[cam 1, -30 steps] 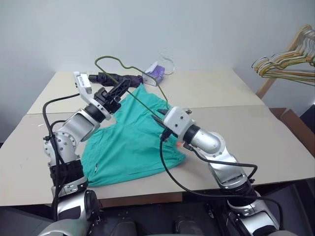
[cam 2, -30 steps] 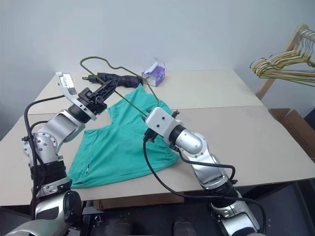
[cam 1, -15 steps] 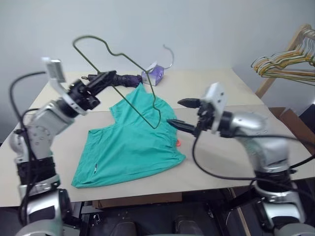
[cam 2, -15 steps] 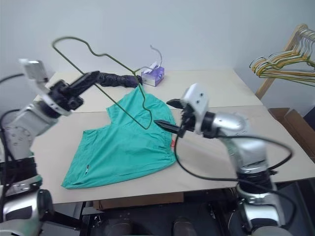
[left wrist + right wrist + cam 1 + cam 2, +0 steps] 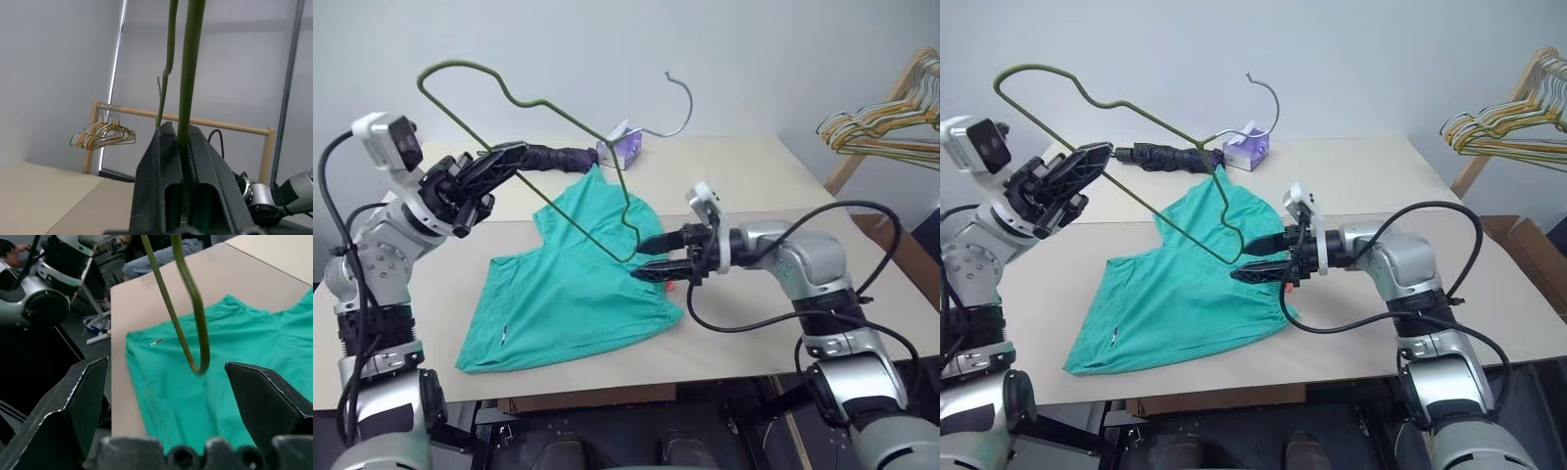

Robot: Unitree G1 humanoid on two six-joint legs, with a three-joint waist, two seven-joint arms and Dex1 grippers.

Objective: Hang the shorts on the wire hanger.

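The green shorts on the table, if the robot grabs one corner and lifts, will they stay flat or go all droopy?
Probably droopy. The shorts lie flat and wrinkled on the table, like thin soft cloth, so a lifted corner would likely leave the rest hanging. They look light, too. They are much wider than the open right gripper, so one pinch would likely bunch them.

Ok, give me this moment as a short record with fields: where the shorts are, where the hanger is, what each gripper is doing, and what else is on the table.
shorts: flat on the table, not held
wire hanger: raised above the shorts, tilted, lower corner over the cloth
left gripper: shut on the wire hanger
right gripper: open, level, beside the hanger's lower corner, holding nothing
also on table: dark umbrella, purple tissue box
off table: coloured hangers on a wooden rack
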